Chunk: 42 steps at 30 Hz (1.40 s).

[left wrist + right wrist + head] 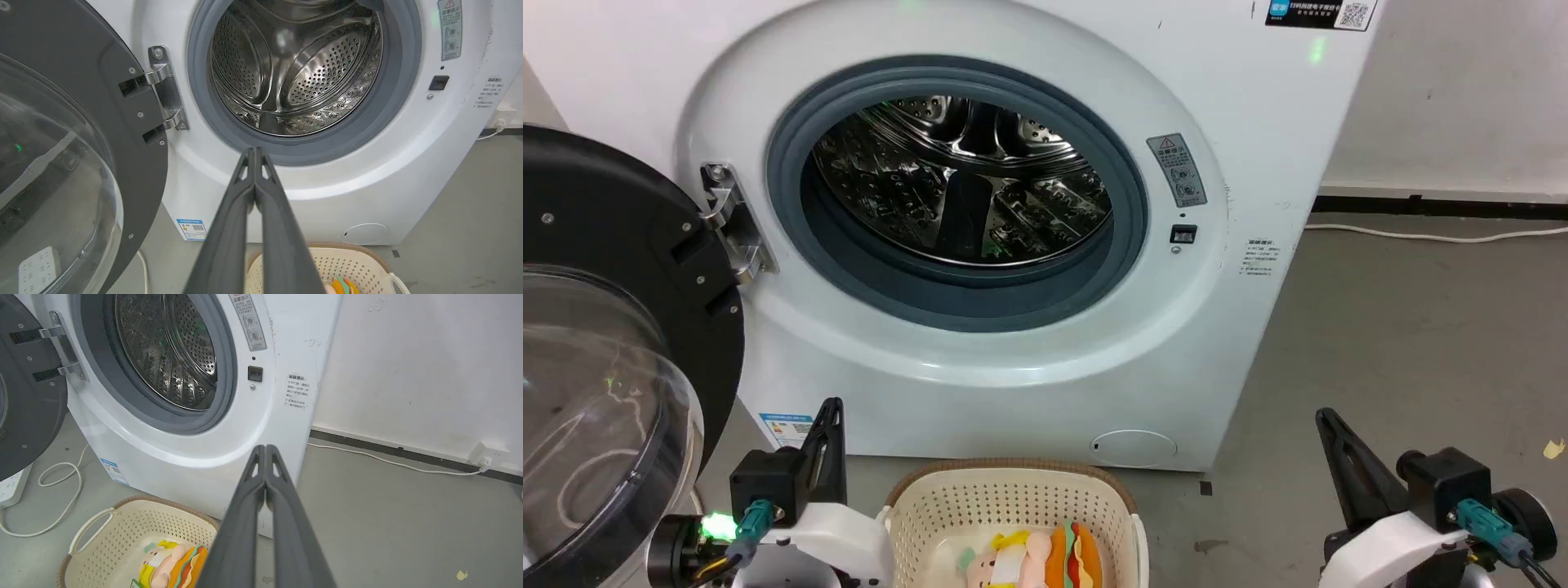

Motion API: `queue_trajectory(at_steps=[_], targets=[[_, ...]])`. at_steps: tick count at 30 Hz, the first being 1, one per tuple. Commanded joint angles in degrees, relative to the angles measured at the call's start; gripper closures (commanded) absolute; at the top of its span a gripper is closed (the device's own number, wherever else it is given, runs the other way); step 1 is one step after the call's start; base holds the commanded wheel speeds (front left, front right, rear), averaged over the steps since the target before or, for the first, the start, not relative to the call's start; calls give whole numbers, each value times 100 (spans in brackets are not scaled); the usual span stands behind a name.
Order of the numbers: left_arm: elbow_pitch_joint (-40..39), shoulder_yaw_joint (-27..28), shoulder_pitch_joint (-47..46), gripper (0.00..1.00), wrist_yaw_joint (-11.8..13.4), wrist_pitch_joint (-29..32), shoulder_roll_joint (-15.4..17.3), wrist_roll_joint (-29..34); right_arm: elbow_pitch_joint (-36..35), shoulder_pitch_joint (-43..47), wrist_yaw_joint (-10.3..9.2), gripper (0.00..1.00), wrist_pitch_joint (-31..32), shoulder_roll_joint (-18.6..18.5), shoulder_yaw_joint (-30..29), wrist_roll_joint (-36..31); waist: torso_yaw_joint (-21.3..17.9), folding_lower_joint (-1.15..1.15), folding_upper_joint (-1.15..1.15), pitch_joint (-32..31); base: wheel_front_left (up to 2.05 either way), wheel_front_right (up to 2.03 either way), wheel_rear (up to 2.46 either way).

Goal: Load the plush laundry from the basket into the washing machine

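The plush laundry (1045, 557), an orange hamburger joined to a pale pink doll with yellow cloth, lies in the cream perforated basket (947, 510) on the floor before the washing machine (980, 359). Its steel drum (964, 184) holds nothing and the black-rimmed bubble door (596, 351) hangs wide at the left. My left gripper (832, 406) is shut and empty, up left of the basket. My right gripper (1325, 416) is shut and empty, well to the basket's right. The right wrist view shows the plush laundry (175, 565) in the basket (118, 522); the left wrist view shows the basket's rim (359, 255).
A white cable (61, 490) loops on the grey floor left of the machine, near a power strip (10, 490). Another cable (1437, 237) runs along the wall to the right, where bare floor (1405, 351) stretches out. A small yellow scrap (1553, 447) lies there.
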Motion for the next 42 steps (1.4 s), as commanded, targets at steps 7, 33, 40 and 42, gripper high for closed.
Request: queue_trajectory(at_steps=[7, 33, 40, 42], targets=[[-24, 3, 84, 100, -25, 2, 1, 16, 14, -68, -5, 100, 8, -9, -4, -43, 0, 0, 0, 0, 0, 0, 0], [-21, -51, 4, 0, 20, -47, 1, 7, -16, 9, 0, 0, -47, 0, -12, 61, -3, 0, 0, 8, 0, 0, 0], [-56, -157, -3, 0, 32, -131, 6, -11, -39, -14, 0, 0, -131, -1, -80, 120, -32, 0, 0, 86, 0, 0, 0], [-69, -180, -15, 0, 38, -155, 5, -20, -37, -26, -1, 0, -155, -1, -95, 135, -49, 0, 0, 132, 0, 0, 0]])
